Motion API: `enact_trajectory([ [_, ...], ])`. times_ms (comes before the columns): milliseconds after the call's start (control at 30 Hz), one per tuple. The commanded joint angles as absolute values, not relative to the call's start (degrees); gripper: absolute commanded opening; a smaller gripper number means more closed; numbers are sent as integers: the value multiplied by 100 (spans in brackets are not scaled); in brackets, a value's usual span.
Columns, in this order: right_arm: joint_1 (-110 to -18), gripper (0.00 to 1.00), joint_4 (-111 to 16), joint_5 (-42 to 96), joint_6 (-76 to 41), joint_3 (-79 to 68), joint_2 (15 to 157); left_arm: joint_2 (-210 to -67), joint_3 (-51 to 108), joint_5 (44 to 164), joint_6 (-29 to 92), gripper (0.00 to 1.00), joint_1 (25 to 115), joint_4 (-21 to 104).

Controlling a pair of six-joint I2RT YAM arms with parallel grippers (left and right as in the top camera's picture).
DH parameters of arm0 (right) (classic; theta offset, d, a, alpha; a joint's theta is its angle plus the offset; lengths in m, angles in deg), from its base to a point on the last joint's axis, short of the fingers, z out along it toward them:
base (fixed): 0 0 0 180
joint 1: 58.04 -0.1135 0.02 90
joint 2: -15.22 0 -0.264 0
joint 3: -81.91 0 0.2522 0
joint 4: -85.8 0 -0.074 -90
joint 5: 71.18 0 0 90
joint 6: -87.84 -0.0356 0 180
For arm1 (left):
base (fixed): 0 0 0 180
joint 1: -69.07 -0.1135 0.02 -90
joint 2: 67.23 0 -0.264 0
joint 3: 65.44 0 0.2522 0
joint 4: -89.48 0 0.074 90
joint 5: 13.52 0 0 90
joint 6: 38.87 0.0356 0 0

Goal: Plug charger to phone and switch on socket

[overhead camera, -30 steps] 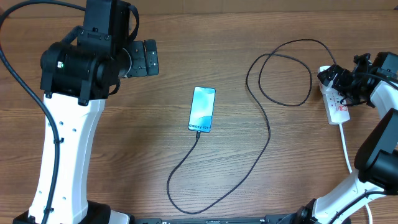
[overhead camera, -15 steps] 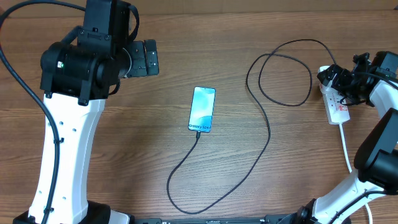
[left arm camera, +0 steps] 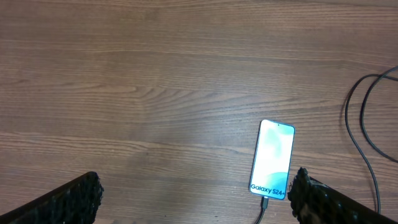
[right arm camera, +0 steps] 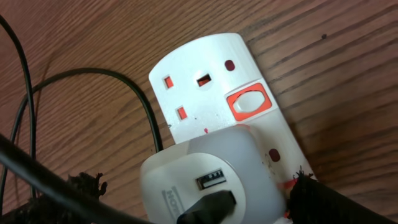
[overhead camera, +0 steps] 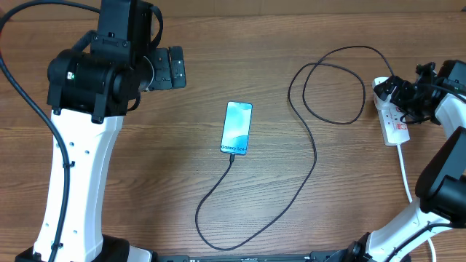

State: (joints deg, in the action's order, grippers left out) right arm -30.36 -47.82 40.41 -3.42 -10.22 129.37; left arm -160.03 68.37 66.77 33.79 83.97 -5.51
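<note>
The phone (overhead camera: pixel 237 128) lies face up mid-table with its light-blue screen lit, and it also shows in the left wrist view (left arm camera: pixel 272 158). The charger (overhead camera: pixel 314 160) runs as a thin black cable from the phone's near end, loops round, and reaches the socket (overhead camera: pixel 394 124) at the right edge. Its black plug (right arm camera: pixel 208 208) sits in a white adapter (right arm camera: pixel 205 174) on the socket (right arm camera: pixel 205 81). My right gripper (overhead camera: pixel 399 93) hovers open over that adapter (right arm camera: pixel 196 190), one finger on each side. My left gripper (overhead camera: pixel 178 67) hangs open high at the left, holding nothing (left arm camera: pixel 198 199).
A red-rimmed white rocker switch (right arm camera: pixel 250 104) sits on the socket beside a free outlet; I cannot tell its position. The socket's thick white cord (overhead camera: pixel 405 175) runs toward the near edge. The charger's loop (overhead camera: pixel 331 87) lies left of the socket.
The right gripper has edged very slightly to the right over the socket's far end. The phone, the cable and the left arm have not moved.
</note>
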Motion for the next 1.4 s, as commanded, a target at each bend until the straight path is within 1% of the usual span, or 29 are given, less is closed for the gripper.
enact_trajectory([
  [0,-3016,100,-4782,4008,-283,-1186,13048,-16049,6859,6580,3486,99,8419,-547],
  [1367,-3147,100,-4395,4491,-163,-1120,13151,-16049,6859,6580,3486,100,8419,-547],
])
